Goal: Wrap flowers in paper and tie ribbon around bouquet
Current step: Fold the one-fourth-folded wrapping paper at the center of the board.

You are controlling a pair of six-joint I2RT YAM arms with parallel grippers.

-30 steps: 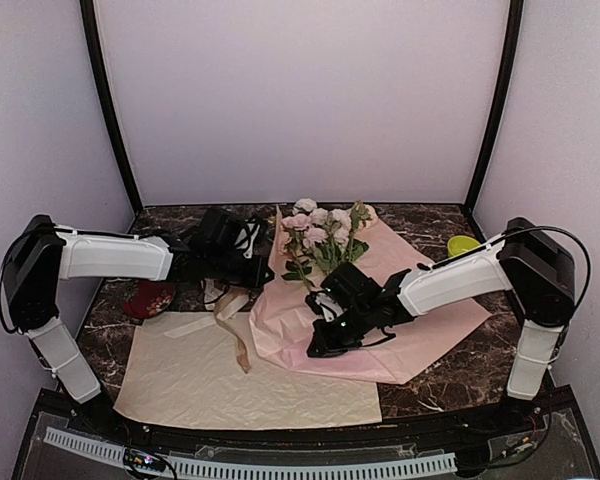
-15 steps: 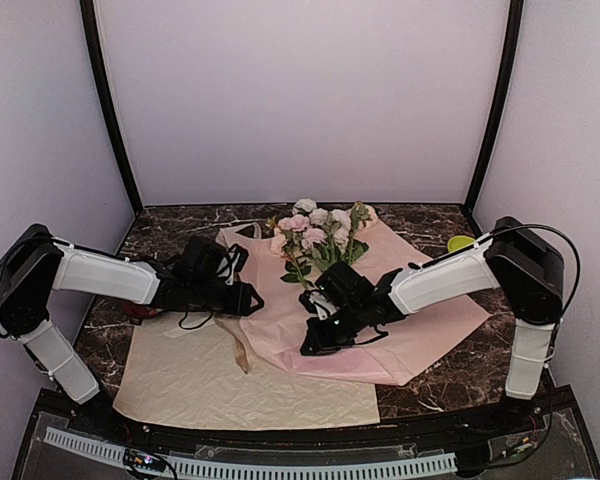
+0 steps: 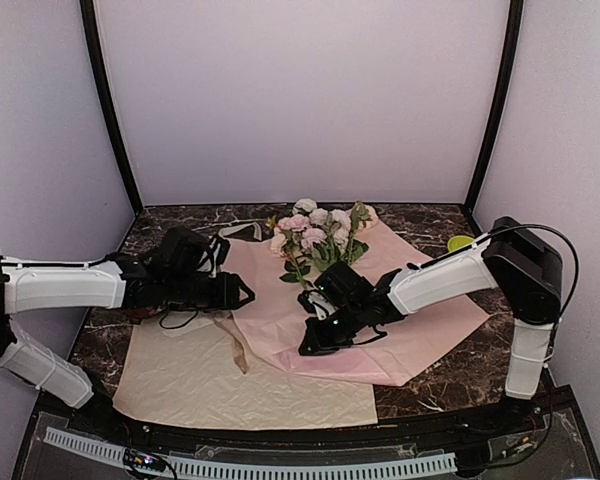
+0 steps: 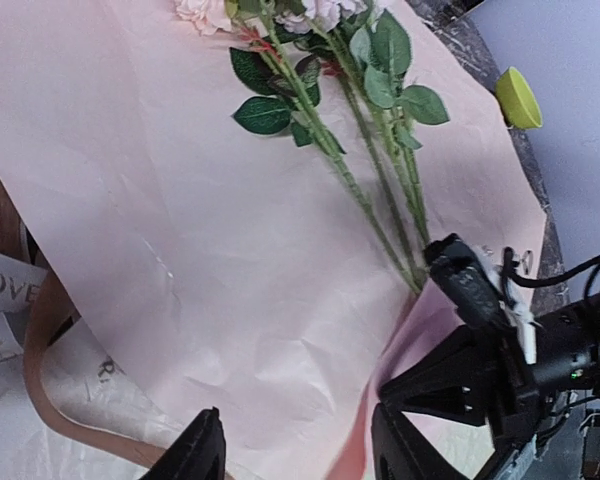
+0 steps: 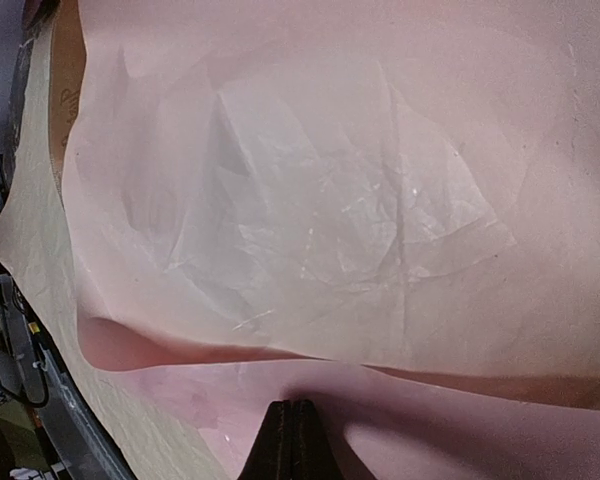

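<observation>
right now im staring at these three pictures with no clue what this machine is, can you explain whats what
It is a robot with two arms, a left arm and a right arm, bolted at the near edge of a dark marble table. The wide picture looks down from above and behind them. The other two come from a small camera on each wrist, so each shows its own fingers.

On the table lie a sheet of pink paper with artificial roses on it, a cream sheet, a tan ribbon and a small yellow-green object.

The left gripper is open and holds nothing. The right gripper is shut, with its tips against the pink paper. I cannot tell whether it pinches a fold.
</observation>
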